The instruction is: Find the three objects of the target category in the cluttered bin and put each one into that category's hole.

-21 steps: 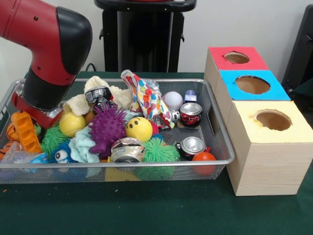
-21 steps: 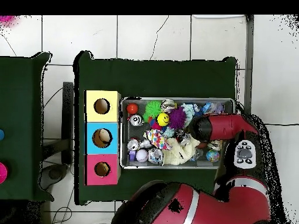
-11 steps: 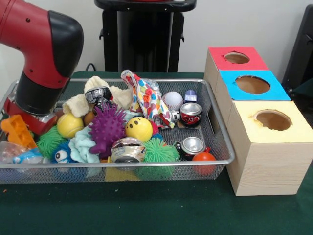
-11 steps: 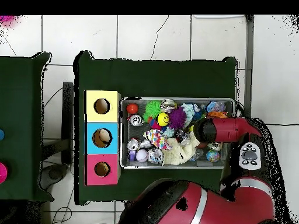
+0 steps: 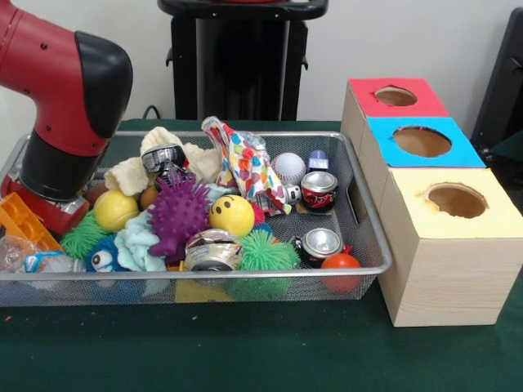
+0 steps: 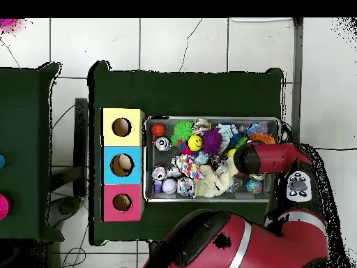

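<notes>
The red and black arm comes down at the left of the front view into the left end of the wire bin, and its lower end sits low among the toys there. The pincer itself is hidden under the arm's body, so I cannot tell if it is open or closed, or if it holds something. An orange toy lies just beside the arm's lower end at the far left, touching it or almost touching; a yellow ball is just to the right of it. In the middle of the bin are a purple spiky ball, a yellow smiley ball and a crushed can at the front wall. Two more cans lie toward the right: a red can and a small can next to an orange ball. To the right of the bin, on the green worktop, stands the row of boxes with the red hole, the blue hole and the yellow hole.
</notes>
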